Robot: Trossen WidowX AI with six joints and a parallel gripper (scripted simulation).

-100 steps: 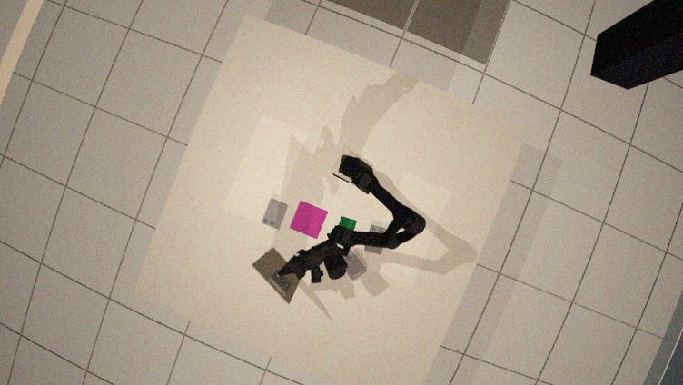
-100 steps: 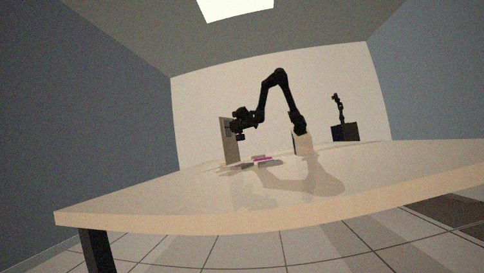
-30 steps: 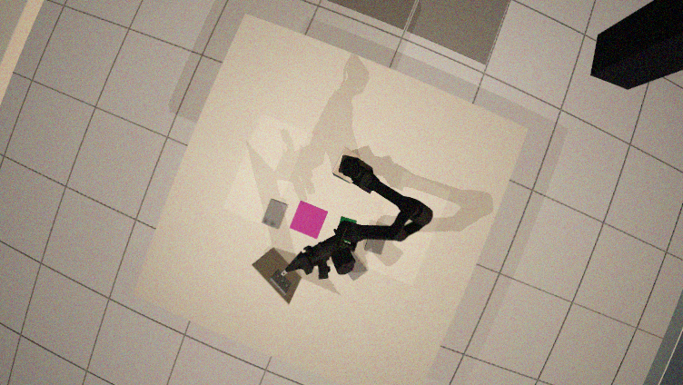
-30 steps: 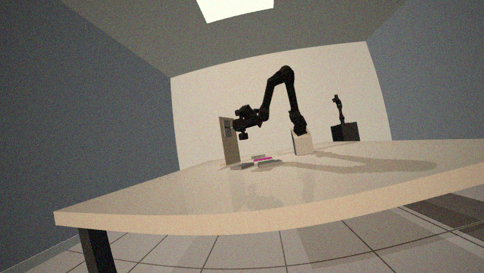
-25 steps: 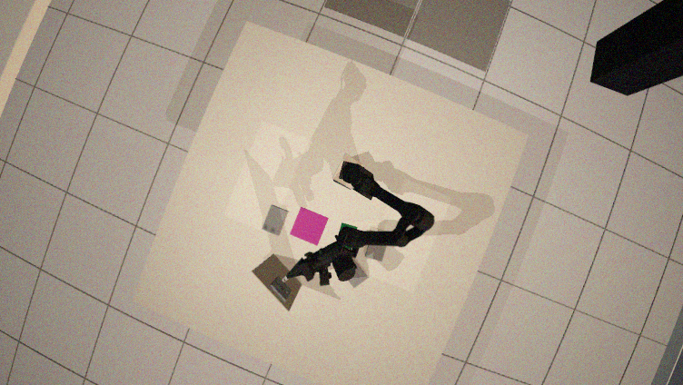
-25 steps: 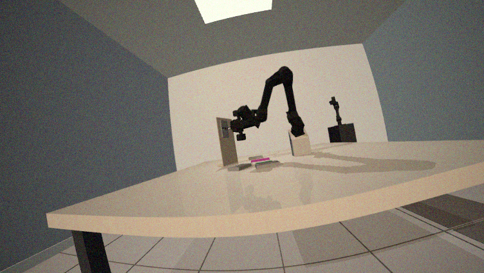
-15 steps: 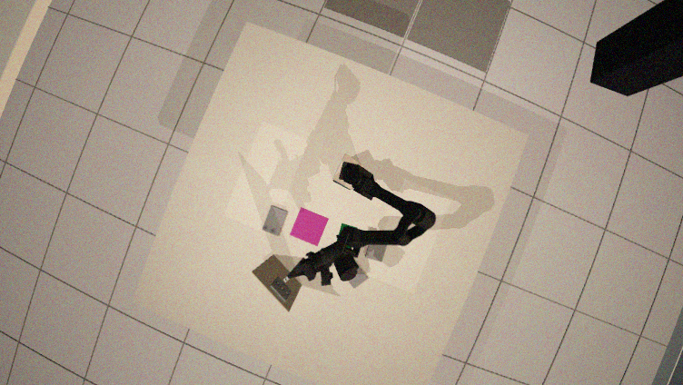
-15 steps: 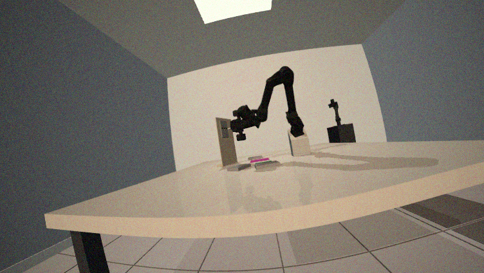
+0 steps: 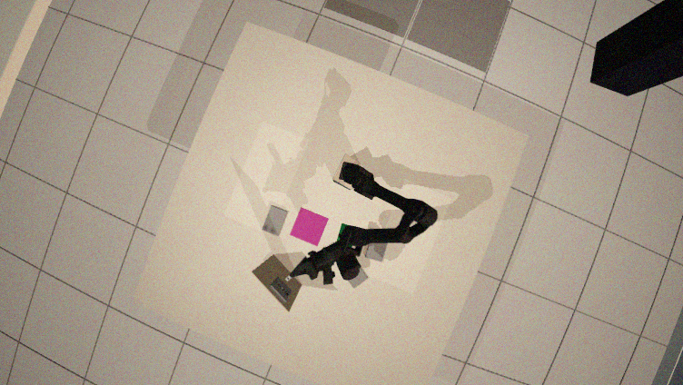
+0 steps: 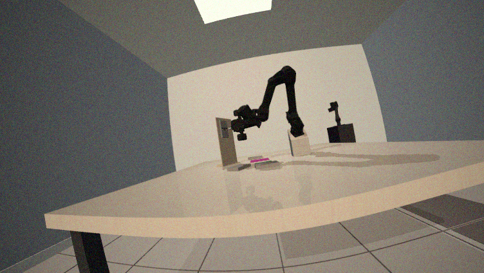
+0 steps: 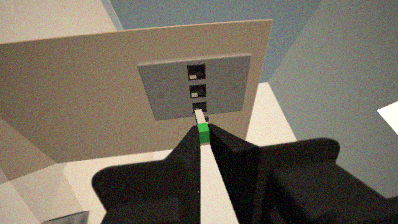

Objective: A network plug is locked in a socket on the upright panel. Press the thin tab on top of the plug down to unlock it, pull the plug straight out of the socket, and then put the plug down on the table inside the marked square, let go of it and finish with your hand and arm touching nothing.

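The plug (image 9: 288,278) (image 10: 230,128) (image 11: 203,134) has a green part and a pale front end. My gripper (image 9: 292,273) (image 10: 232,126) (image 11: 202,129) is shut on it, fingertips at the green part. The pale end points at the upright brown panel (image 9: 266,271) (image 10: 228,149) (image 11: 75,100) and looks clear of it. The panel's grey faceplate (image 11: 165,90) has three dark sockets in a row; the plug overlaps the lower edge of the nearest. A magenta square (image 9: 309,226) (image 10: 259,160) lies on the table. A green patch (image 9: 341,231) is mostly hidden under the arm.
A grey block (image 9: 275,220) lies beside the magenta square. Another grey block (image 9: 375,251) is partly under the arm. A low grey block (image 10: 237,167) lies near the panel's foot. The arm's base stands on a pale block (image 10: 300,145).
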